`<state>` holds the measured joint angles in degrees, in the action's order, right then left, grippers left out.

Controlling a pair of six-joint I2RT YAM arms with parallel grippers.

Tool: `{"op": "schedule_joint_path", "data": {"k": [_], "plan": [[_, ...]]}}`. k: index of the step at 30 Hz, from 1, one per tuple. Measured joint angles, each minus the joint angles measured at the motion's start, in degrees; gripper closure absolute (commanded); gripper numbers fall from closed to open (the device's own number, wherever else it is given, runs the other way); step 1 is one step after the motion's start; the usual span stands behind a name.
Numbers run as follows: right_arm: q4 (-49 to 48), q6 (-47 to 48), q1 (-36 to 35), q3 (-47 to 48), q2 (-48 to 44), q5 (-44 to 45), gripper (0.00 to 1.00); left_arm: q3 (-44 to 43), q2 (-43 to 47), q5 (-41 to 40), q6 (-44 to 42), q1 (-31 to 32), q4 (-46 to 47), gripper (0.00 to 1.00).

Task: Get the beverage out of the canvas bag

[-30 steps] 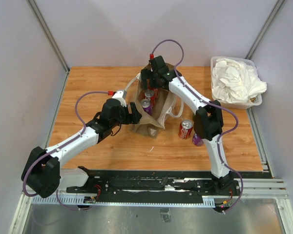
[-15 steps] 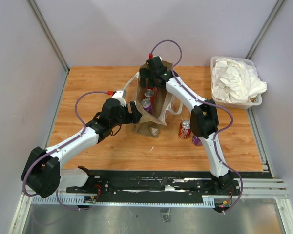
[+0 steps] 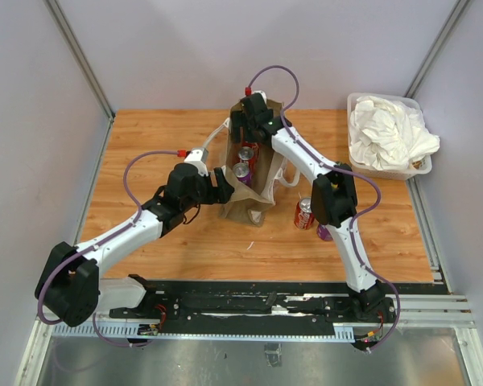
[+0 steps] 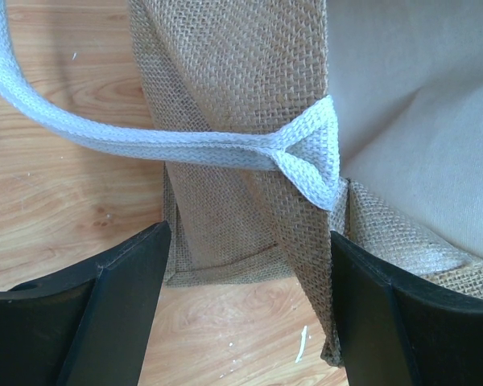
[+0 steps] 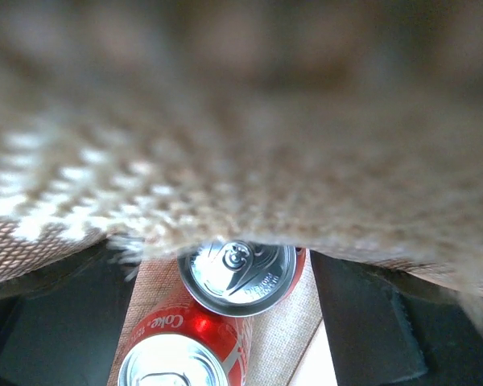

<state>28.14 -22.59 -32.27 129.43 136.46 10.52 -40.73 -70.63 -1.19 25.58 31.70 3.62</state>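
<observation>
With bare desk (image 3: 145,137) at far left, the left pincer (image 3: 223,186) sits released astride the left edge of the upright canvas bag (image 3: 258,195), whose three cans (image 3: 241,170) stand tops-up, long axes vertical, beneath the spread, empty right pincer (image 3: 249,138) at its far rim, a red can (image 3: 305,213) and cloth-filled tub (image 3: 378,170) standing rightward

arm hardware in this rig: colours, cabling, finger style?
The left arm and right arm match: white links with bulky black joint housings. Each carries a loose looping purple cable ending in a red plug near the wrist. The fingers are plain matte black wedges. No markings are legible.
</observation>
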Motion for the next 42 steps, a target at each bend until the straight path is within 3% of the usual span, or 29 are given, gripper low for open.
{"op": "schedule_joint_path", "data": {"k": [13, 16, 27, 28, 29, 30, 42], "plan": [[-1.9, 0.0, 0.0, -0.9, 0.8, 1.3, 0.15, 0.2, -1.4, 0.6, 0.0, 0.0, 2.1, 0.19], [-2.3, 0.0, 0.0, -1.2, 1.0, 1.4, 0.18, 0.2, -1.4, 0.6, 0.0, 0.0, 2.2, 0.19], [-3.3, 0.1, 0.0, -2.6, 1.0, 2.4, 0.44, 0.7, -1.5, 1.0, 0.2, 0.0, 2.6, 0.19], [-3.3, 0.1, 0.0, -2.6, 1.0, 2.6, 0.52, 0.7, -1.6, 1.0, 0.2, 0.0, 2.7, 0.19], [-3.4, 0.1, 0.0, -2.7, 1.0, 2.6, 0.89, 0.7, -1.6, 1.1, 0.2, 0.0, 2.7, 0.19], [-3.5, 0.2, 0.0, -2.8, 1.0, 2.6, 0.98, 0.7, -1.6, 1.1, 0.2, 0.0, 2.7, 0.19], [-4.0, 3.2, 0.1, -3.5, 0.2, 0.2, 0.99, 0.7, -1.6, 1.1, 0.2, 0.0, 2.4, 0.19]]}}
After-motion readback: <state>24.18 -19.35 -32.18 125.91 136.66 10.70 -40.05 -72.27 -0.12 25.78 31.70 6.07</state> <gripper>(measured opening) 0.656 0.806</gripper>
